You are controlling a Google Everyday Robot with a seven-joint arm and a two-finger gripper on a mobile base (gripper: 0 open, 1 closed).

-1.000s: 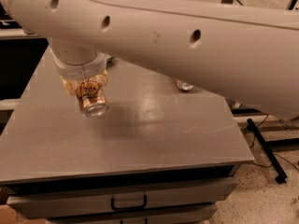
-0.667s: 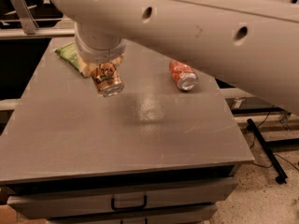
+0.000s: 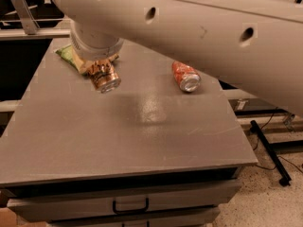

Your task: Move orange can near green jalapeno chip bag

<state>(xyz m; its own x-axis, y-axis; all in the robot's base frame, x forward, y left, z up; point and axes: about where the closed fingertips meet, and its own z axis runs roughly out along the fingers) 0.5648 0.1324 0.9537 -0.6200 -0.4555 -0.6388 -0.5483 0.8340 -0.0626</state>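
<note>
The orange can [image 3: 106, 78], mottled golden-brown with a silver lid, hangs tilted just above the grey table [image 3: 142, 141] at its far left. My gripper [image 3: 101, 71] is shut on it, under the big white wrist [image 3: 94, 41]. The green jalapeno chip bag [image 3: 67, 56] lies flat at the table's far left corner. It is partly hidden behind the wrist, just behind and left of the can. The arm [image 3: 199, 27] spans the top of the camera view.
A shorter red-orange can [image 3: 186, 76] lies on its side at the far right of the table. Drawers with a black handle [image 3: 130, 206] sit below the front edge. A black stand leg [image 3: 270, 150] lies on the floor at right.
My gripper has carried the orange can from the left middle of the table toward the far left, close to the green bag. The red-orange can and the bag have come into view.
</note>
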